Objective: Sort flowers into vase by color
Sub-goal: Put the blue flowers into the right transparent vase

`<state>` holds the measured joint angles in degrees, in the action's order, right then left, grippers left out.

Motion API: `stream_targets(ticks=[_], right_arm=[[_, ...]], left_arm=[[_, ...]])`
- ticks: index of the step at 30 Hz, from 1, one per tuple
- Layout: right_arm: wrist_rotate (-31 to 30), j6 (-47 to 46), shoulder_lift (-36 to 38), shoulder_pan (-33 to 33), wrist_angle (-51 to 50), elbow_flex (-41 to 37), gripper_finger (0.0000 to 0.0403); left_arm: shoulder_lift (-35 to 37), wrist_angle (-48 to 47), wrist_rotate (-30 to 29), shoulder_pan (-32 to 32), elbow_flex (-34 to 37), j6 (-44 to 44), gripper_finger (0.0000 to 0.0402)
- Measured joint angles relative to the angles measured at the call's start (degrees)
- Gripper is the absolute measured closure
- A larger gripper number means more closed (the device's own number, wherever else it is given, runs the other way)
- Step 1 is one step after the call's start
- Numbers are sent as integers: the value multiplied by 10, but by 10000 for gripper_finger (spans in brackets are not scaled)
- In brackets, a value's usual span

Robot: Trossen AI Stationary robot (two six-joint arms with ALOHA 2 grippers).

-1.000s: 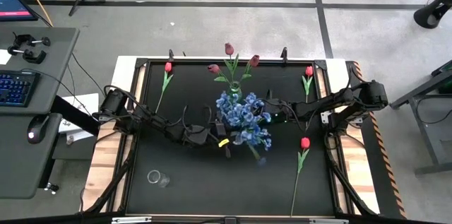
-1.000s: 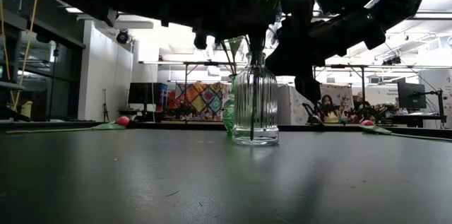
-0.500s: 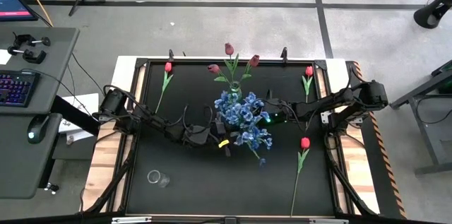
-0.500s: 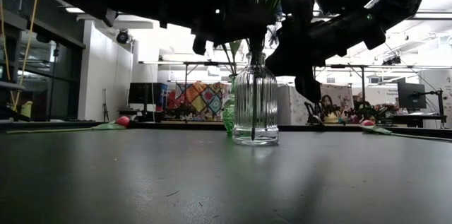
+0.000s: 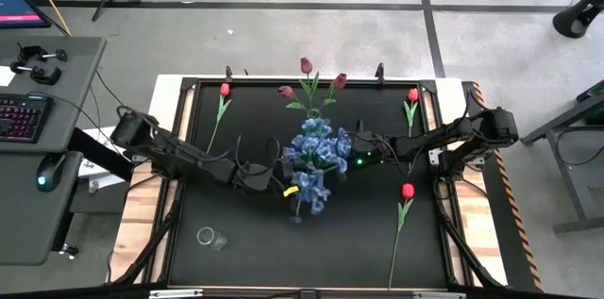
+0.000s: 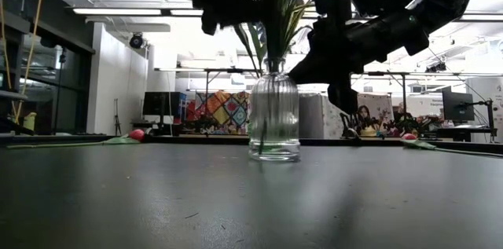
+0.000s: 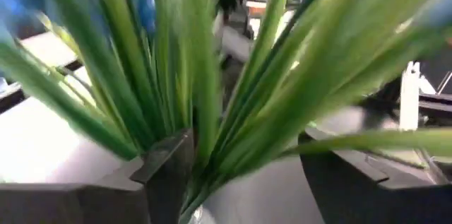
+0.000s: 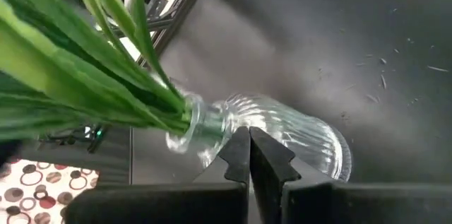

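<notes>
A bunch of blue flowers [image 5: 316, 162] stands with its green stems in a clear ribbed vase [image 6: 273, 119] at mid-table, and the blossoms lean toward the near left. My left gripper [image 5: 286, 178] is open at the bunch's left, its two fingers on either side of the stems [image 7: 212, 111] above the vase's mouth. My right gripper [image 5: 351, 156] is shut and empty just right of the vase [image 8: 282, 136], clear of it in the low view [image 6: 346, 96]. Pink-maroon tulips [image 5: 306, 65] stand in a green vase [image 5: 311, 122] behind. My left gripper is open around the blue flowers' stems, coming level from the table's left. The inner side of one finger [image 7: 169, 167] lies against the foot of the bunch [image 7: 201, 160]. The other finger [image 7: 339, 174] stands apart from the stems. The stems stay in the vase, which stands on the table.
Red tulips lie flat on the mat at the far left [image 5: 225, 91], the far right [image 5: 412, 96] and the near right [image 5: 408, 191]. A small clear glass [image 5: 210, 238] lies at the near left. The mat's raised frame [image 5: 179, 148] bounds the work area.
My left arm has risen, and its gripper has gone slightly toward the table's left edge. The blue bunch has swung over from leaning near-right to leaning near-left. The clear vase has slid a little toward the left, still upright on the table.
</notes>
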<state>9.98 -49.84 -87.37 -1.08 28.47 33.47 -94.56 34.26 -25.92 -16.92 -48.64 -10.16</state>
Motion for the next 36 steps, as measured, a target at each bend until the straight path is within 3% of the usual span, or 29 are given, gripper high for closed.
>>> stream_targets(ticks=[11,19,24,31,36], right_arm=[[1,4,0,0,0,0,403],[1,4,0,0,0,0,403],[1,4,0,0,0,0,403],[1,4,0,0,0,0,403],[1,0,0,0,0,0,403]], left_arm=[[66,-37,4,-25,0,90,147],[72,-58,-3,-31,0,111,154],[72,-57,-4,-31,0,150,212],[72,-57,-4,-30,0,179,377],[69,-55,-5,-24,-1,144,396]])
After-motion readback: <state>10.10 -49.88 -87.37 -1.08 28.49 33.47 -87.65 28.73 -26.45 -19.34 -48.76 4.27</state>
